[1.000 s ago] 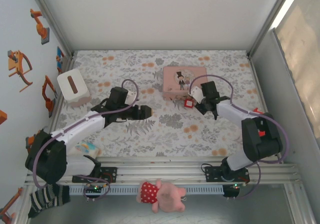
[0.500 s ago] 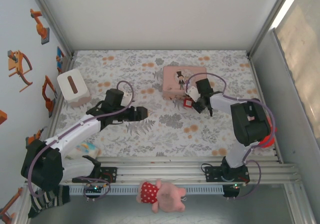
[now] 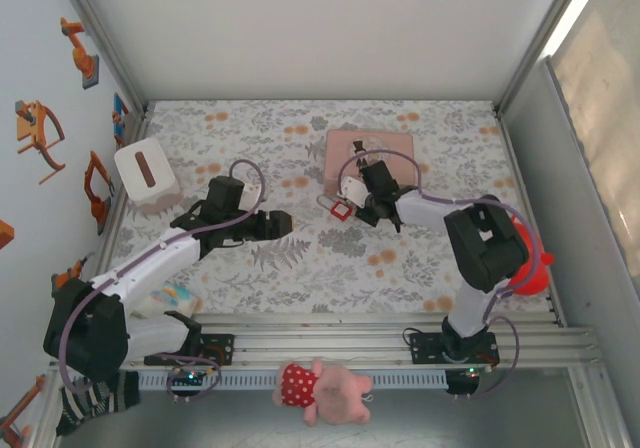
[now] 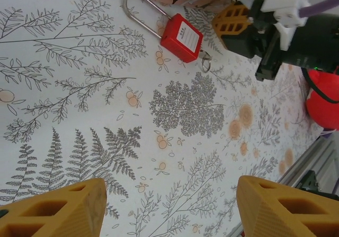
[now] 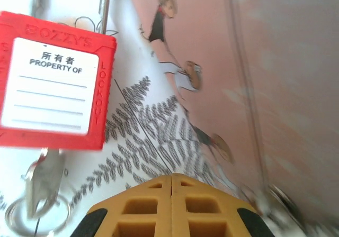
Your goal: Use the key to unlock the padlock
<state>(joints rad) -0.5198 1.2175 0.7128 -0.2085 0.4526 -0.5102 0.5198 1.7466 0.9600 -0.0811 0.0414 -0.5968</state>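
Note:
The small red padlock (image 3: 335,206) lies flat on the floral cloth in front of the pink box (image 3: 372,158). Its silvery shackle (image 4: 140,12) points away from the body (image 4: 181,37), and its white label (image 5: 50,91) faces up. The key (image 4: 204,57) with its ring sticks out of the padlock's bottom end (image 5: 45,187). My right gripper (image 3: 356,206) is shut with nothing between its fingers (image 5: 172,194), just right of the padlock. My left gripper (image 3: 289,222) hovers open and empty left of the padlock, its orange fingertips (image 4: 58,210) wide apart.
A white tissue box (image 3: 147,173) stands at the back left. A red plastic toy (image 3: 527,266) sits by the right arm's elbow. A pink pig toy (image 3: 320,388) hangs on the front rail. Frame posts bound the table's sides.
My right gripper swept left along the front of the pink box, and the padlock moved left with it. The left arm shifted only slightly.

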